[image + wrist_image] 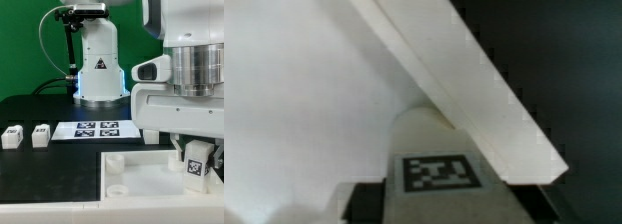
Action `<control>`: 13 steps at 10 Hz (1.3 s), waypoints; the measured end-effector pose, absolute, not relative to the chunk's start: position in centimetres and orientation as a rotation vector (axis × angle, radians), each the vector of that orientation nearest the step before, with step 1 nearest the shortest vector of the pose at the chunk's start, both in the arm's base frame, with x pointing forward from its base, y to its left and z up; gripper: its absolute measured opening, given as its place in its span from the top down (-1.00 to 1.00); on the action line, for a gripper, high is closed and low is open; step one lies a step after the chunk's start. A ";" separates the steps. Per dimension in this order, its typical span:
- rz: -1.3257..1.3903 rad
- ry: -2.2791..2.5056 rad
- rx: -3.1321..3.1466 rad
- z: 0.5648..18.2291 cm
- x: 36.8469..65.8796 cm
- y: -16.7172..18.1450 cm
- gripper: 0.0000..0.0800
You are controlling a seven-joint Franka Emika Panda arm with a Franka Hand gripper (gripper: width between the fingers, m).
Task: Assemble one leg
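Gripper [194, 160] clamped on tagged leg [194, 167], over white square panel [135, 185] at worktop's front edge, marker board [96, 129] mid-table, two spare legs [26, 135] beside it toward exterior view's left.

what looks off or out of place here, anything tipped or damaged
Nothing stands out. The gripper holds one leg over the white panel, near a raised rim. Two more legs lie flat on the black table beside the marker board. No damage or spill shows.
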State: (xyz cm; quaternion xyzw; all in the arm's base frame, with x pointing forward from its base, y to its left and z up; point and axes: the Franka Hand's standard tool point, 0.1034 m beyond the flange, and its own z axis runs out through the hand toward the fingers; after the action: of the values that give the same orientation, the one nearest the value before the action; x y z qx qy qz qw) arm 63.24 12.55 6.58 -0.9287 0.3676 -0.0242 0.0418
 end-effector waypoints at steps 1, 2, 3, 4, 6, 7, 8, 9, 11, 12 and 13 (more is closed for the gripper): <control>-0.067 1.263 -2.780 6.6 63.3 12.6 0.26; -0.048 1.499 -2.644 6.7 63.3 12.7 0.26; -0.021 1.732 -2.484 6.6 63.3 12.9 0.26; 0.012 1.897 -2.332 6.6 63.5 12.9 0.26; 0.097 2.080 -2.086 6.6 63.8 11.6 0.26; 0.105 2.147 -2.022 6.6 63.7 12.2 0.26; 0.101 2.114 -2.056 6.6 63.7 12.4 0.26; 0.093 2.062 -2.106 6.6 63.7 12.2 0.26; 0.025 1.617 -2.450 6.6 63.9 12.2 -0.20; 0.006 1.389 -2.584 6.6 63.8 12.1 -0.54; -0.006 1.297 -2.632 6.6 63.8 12.1 -0.60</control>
State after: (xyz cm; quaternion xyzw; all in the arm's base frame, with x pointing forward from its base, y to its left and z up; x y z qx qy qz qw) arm 63.81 12.09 6.56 -0.8921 0.4397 -0.0021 0.1035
